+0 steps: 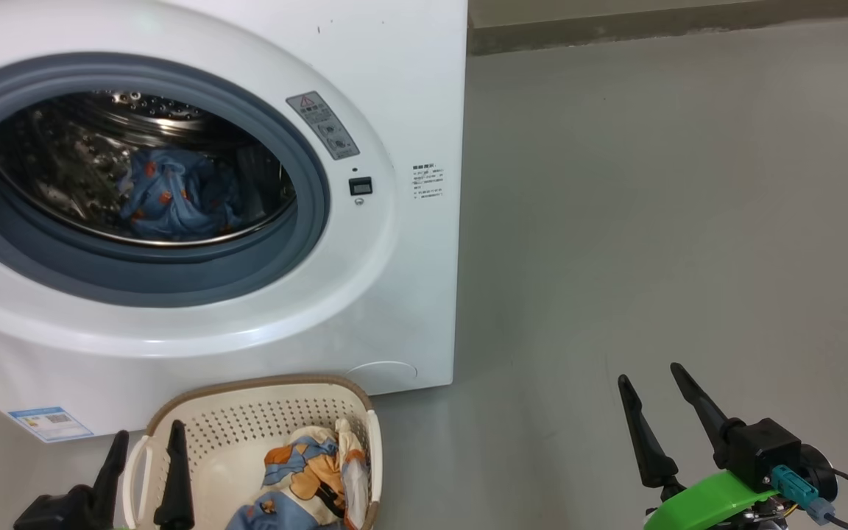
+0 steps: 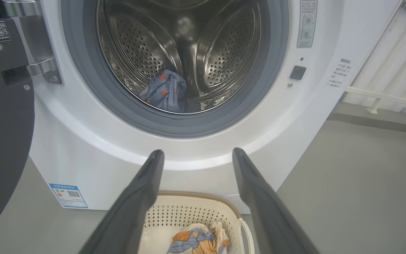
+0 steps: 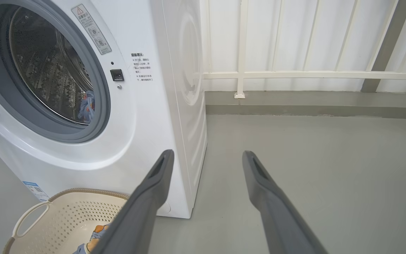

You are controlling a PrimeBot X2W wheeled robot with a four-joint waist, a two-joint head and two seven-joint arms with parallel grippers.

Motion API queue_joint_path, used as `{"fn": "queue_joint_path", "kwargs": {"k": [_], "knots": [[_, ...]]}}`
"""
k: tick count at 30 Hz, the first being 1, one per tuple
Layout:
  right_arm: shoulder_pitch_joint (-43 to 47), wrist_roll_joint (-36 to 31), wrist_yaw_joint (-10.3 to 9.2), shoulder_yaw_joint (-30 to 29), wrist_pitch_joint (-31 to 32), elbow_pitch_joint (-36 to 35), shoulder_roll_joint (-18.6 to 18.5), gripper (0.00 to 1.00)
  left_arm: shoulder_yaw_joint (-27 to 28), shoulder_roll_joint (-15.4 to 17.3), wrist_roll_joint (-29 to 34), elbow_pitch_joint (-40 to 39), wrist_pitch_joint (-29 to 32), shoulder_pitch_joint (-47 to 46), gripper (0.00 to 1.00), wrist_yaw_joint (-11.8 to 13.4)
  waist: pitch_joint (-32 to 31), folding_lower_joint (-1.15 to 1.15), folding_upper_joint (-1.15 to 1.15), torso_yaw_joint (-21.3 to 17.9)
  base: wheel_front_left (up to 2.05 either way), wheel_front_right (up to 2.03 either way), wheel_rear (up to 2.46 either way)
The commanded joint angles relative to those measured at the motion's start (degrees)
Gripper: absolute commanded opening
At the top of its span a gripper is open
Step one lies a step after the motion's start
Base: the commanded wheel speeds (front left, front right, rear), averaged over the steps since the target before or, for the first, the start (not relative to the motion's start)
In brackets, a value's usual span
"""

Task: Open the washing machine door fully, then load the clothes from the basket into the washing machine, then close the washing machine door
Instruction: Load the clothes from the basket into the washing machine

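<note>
Washing machine door (image 2: 2,123) stands open at left, one garment (image 1: 174,199) in the drum, patterned clothes (image 1: 306,478) in the basket (image 1: 247,434) on the floor just beside the washing machine (image 1: 394,294). Left gripper (image 1: 148,430) hovers by the basket, right gripper (image 1: 649,372) over floor, both jaws apart, empty. Risk: a shallow pinch drops cloth on the seal, blocking door closure.

drum mouth (image 1: 63,169) unblocked at upper left of head view, blue garment (image 1: 174,195) low inside, washing machine door (image 2: 2,123) swung aside at left edge, basket (image 1: 262,386) at bottom just before washing machine (image 1: 409,110), bare floor (image 1: 652,221) across right half
</note>
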Motion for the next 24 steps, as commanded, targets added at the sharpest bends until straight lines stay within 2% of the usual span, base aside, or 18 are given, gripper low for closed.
{"fn": "queue_joint_path", "kwargs": {"k": [1, 11, 19, 22, 24], "knots": [[-0.78, -0.37, 0.09, 1.49, -0.27, -1.55, -0.22, 1.0, 1.88, 0.75, -0.44, -0.8, -0.37, -1.11, 1.0, -0.15, 0.36, 0.0, 0.0, -0.04, 0.0, 0.0, 0.0], [-2.25, -3.32, 0.09, 0.81, -0.27, -2.21, -0.22, 1.0, 0.59, 1.25, -1.16, 2.08, -0.37, -3.41, 1.0, -0.15, 6.16, 0.0, 0.0, -1.51, 0.0, 0.0, 0.0], [-4.04, -2.63, 0.09, 0.16, -0.27, -3.53, -0.22, 1.0, -1.73, 3.5, -1.77, 12.23, -0.37, -9.18, 1.0, -0.15, 15.08, 0.0, 0.0, -4.91, 0.0, 0.0, 0.0], [-5.12, -2.57, 0.09, -0.02, -0.27, -4.36, -0.22, 1.0, -4.01, 5.37, -2.34, 18.16, -0.37, -13.95, 1.0, -0.15, 20.24, 0.0, 0.0, -6.81, 0.0, 0.0, 0.0], [-5.44, -2.54, 0.09, -0.1, -0.27, -4.63, -0.22, 1.0, -4.66, 6.03, -2.31, 19.58, -0.37, -15.29, 1.0, -0.15, 21.52, 0.0, 0.0, -7.28, 0.0, 0.0, 0.0]]}}
